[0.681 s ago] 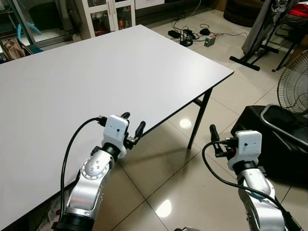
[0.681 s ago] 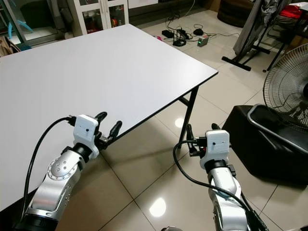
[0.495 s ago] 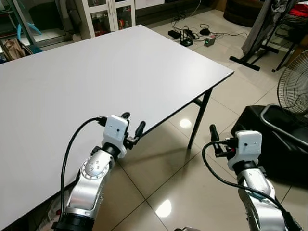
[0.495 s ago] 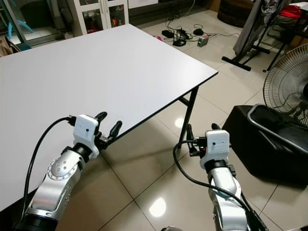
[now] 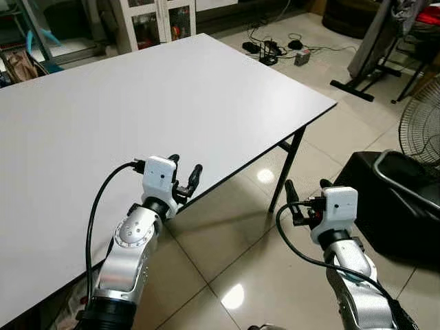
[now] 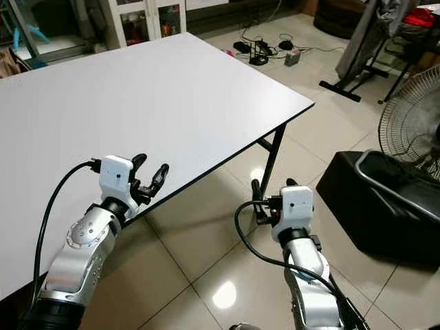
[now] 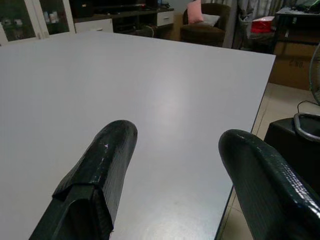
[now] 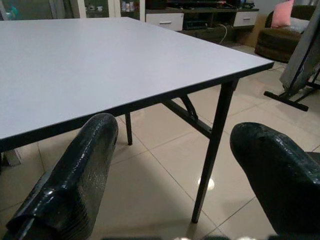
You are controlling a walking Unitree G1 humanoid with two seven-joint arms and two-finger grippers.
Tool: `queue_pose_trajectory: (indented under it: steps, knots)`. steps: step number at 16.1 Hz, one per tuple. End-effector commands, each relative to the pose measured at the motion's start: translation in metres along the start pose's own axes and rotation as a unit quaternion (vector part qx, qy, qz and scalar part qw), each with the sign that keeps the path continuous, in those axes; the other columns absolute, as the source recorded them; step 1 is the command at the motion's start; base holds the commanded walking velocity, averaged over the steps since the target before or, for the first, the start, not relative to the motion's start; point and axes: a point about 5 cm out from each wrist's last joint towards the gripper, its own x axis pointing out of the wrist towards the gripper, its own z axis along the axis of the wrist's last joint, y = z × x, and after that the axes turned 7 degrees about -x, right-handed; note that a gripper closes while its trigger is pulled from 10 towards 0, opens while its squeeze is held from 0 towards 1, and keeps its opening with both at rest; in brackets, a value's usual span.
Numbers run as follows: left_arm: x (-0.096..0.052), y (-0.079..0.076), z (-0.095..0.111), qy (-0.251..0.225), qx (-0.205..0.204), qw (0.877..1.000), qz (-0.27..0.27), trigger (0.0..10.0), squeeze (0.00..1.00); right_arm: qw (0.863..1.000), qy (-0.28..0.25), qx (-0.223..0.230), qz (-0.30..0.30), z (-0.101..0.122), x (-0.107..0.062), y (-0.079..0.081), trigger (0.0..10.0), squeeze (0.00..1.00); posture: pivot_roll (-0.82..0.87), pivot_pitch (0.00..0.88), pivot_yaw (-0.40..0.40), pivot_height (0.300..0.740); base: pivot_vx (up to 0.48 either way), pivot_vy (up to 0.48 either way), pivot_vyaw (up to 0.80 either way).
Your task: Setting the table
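Observation:
A bare white table [image 5: 172, 89] stretches across the left and middle of the scene, with nothing on it. My left gripper [image 5: 185, 165] hovers at the table's near edge, open and empty, its fingers [image 7: 100, 170] pointing over the tabletop. To the right of the table, my right gripper [image 5: 306, 184] is held over the tiled floor, at about tabletop height. It is open and empty, and its fingers [image 8: 85, 165] face the table's edge and black leg [image 8: 215, 145].
A black bin [image 5: 399, 199] with a grey handle stands on the floor at the right, a fan [image 5: 421, 127] behind it. Cables and a power strip [image 5: 275, 49] lie past the table's far corner. A rack's black foot [image 5: 361, 89] and glass cabinets [image 5: 155, 20] stand farther back.
Both grippers have drifted slightly to the left. The left one now sits a little further over the table's edge. Both are still open and empty.

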Motion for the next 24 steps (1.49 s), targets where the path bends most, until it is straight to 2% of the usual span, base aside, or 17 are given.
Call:
queue_pose_trajectory:
  steps: [1, 3, 6, 10, 14, 18, 24]
  knots:
    - [-0.002, 0.002, -0.001, 0.005, -0.002, 1.000, 0.005, 10.0, 0.00, 1.000, 0.007, 0.001, 0.003, -0.001, 0.002, -0.002, 10.0, 0.00, 0.02, 0.000, -0.018, 0.740, 0.000, 0.000, 0.00]
    - [-0.001, 0.006, 0.000, 0.007, -0.002, 1.000, 0.011, 10.0, 0.00, 1.000, 0.008, 0.003, 0.008, -0.002, 0.005, 0.001, 10.0, 0.00, 0.03, 0.000, -0.022, 0.740, 0.000, 0.000, 0.00]
    - [-0.001, 0.006, -0.001, 0.006, 0.000, 1.000, 0.019, 10.0, 0.00, 1.000, 0.004, 0.004, 0.009, -0.001, 0.008, 0.001, 10.0, 0.00, 0.04, 0.000, -0.031, 0.740, 0.000, 0.480, 0.00]
    - [-0.008, 0.016, -0.005, 0.003, 0.002, 0.999, 0.043, 10.0, 0.00, 1.000, 0.001, 0.003, 0.001, 0.000, 0.001, -0.006, 10.0, 0.00, 0.02, 0.000, -0.030, 0.740, 0.000, 0.480, 0.00]
    - [-0.002, 0.006, -0.001, -0.005, -0.003, 1.000, 0.029, 10.0, 0.00, 1.000, 0.001, 0.001, -0.002, 0.001, -0.001, -0.006, 10.0, 0.00, 0.00, 0.000, -0.024, 0.740, 0.000, 0.480, 0.35]
    - [0.001, 0.004, 0.001, -0.008, 0.004, 1.000, 0.018, 10.0, 0.00, 1.000, 0.005, -0.003, -0.015, 0.000, -0.001, -0.011, 10.0, 0.00, 0.00, 0.000, -0.016, 0.740, 0.000, 0.000, 0.75]
    - [0.005, 0.000, 0.004, -0.012, 0.028, 1.000, 0.003, 10.0, 0.00, 1.000, 0.009, 0.002, -0.011, -0.002, 0.001, -0.007, 10.0, 0.00, 0.00, 0.000, -0.012, 0.740, 0.000, 0.000, 0.00]
